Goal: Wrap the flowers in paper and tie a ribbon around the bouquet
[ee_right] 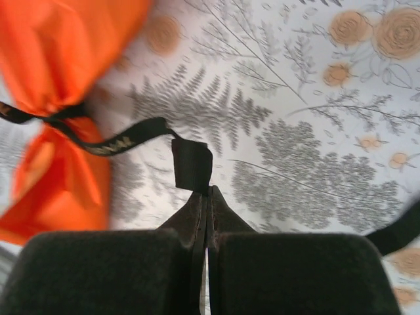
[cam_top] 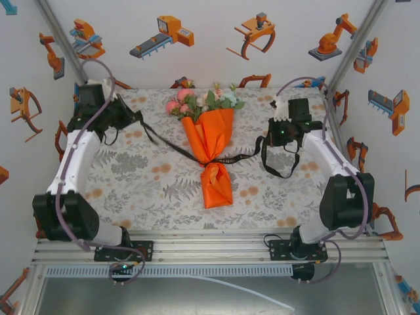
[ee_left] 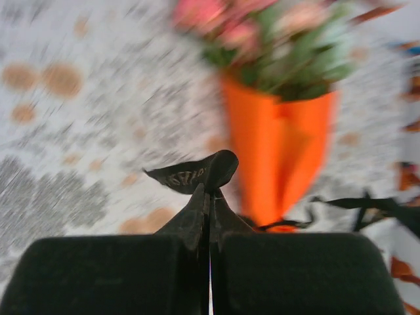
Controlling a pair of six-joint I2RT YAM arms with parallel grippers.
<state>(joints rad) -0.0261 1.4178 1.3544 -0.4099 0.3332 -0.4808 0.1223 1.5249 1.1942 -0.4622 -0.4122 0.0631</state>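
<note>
Flat at tablecloth (cam_top: 131, 177) centre: bouquet (cam_top: 211, 138), blooms toward far edge. Around its narrow waist: ribbon (cam_top: 168, 144). Clenched on one ribbon end: left gripper (ee_left: 210, 195). Clenched on other end: right gripper (ee_right: 207, 195).

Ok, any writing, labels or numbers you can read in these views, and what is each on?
Pale lettering on the ribbon: too small and blurred to read in both wrist views.
The orange paper: plain, no text.
No other words or numbers can be made out.
</note>
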